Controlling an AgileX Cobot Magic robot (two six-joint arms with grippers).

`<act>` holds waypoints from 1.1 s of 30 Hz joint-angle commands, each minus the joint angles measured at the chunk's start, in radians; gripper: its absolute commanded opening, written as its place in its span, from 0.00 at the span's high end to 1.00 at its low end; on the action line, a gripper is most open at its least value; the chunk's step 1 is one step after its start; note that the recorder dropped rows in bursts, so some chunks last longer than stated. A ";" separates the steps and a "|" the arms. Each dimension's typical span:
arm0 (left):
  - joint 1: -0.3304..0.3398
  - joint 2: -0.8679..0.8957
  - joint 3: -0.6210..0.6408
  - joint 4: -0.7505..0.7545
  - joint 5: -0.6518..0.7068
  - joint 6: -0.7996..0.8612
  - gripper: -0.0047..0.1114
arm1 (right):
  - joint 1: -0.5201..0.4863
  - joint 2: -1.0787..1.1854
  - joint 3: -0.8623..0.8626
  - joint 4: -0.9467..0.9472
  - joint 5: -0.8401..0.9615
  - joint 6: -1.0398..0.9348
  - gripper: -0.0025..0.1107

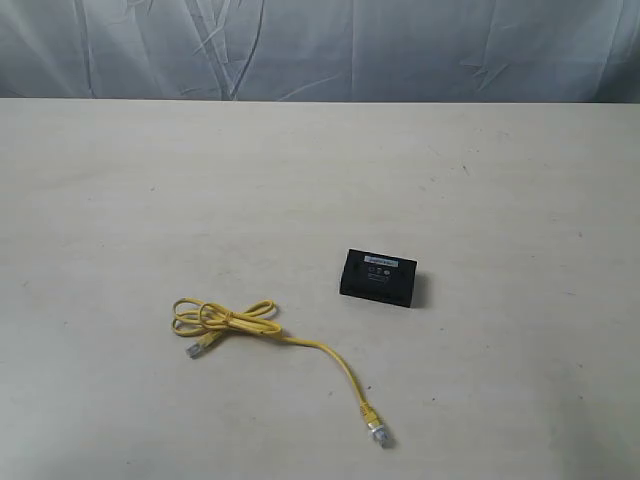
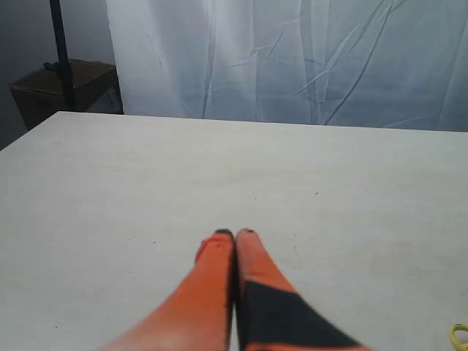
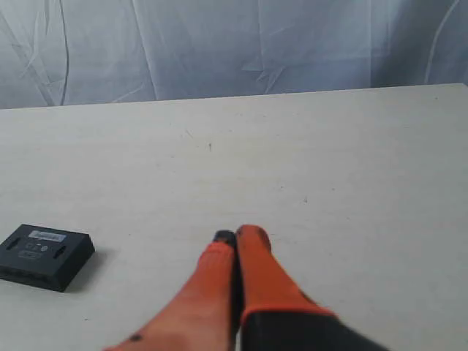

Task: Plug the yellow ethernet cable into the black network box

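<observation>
One pale table [image 1: 500, 180] fills the scene, with a wrinkled grey-white curtain [image 1: 400, 50] hanging along its far edge. Neither arm shows in the exterior view.

In the left wrist view the left gripper [image 2: 235, 235] hangs over bare tabletop with its two orange fingers pressed together and nothing between them. Beyond the table's edge in that view stand one black pole [image 2: 60, 51] and one brown cardboard box [image 2: 66, 91].

One yellow ethernet cable [image 1: 228, 320] lies flat on the near left part of the table. Its left part is gathered into a few loose loops, and a single strand runs from them right and nearer. It has two clear plugs: one [image 1: 195, 350] just near of the loops, the other [image 1: 378, 434] at the near end of the strand.

One black network box [image 1: 378, 277] lies flat to the right of the loops and farther back, apart from the cable, one pale label strip on its top.

The right gripper [image 3: 235, 238] has its two orange fingers closed against each other, empty, over bare table to the right of the box.
</observation>
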 commanded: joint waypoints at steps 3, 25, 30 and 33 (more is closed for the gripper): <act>0.001 -0.005 0.005 0.000 -0.014 -0.006 0.96 | 0.004 -0.007 0.002 -0.009 -0.045 -0.002 0.99; 0.001 -0.005 0.005 0.000 -0.014 -0.006 0.96 | 0.004 -0.007 0.002 -0.003 -0.568 -0.038 0.99; 0.001 -0.005 0.005 0.000 -0.014 -0.006 0.96 | 0.004 0.052 -0.076 0.052 -0.355 -0.065 0.99; 0.001 -0.005 0.005 0.000 -0.014 -0.006 0.96 | 0.004 0.180 -0.182 0.026 -0.197 -0.072 0.99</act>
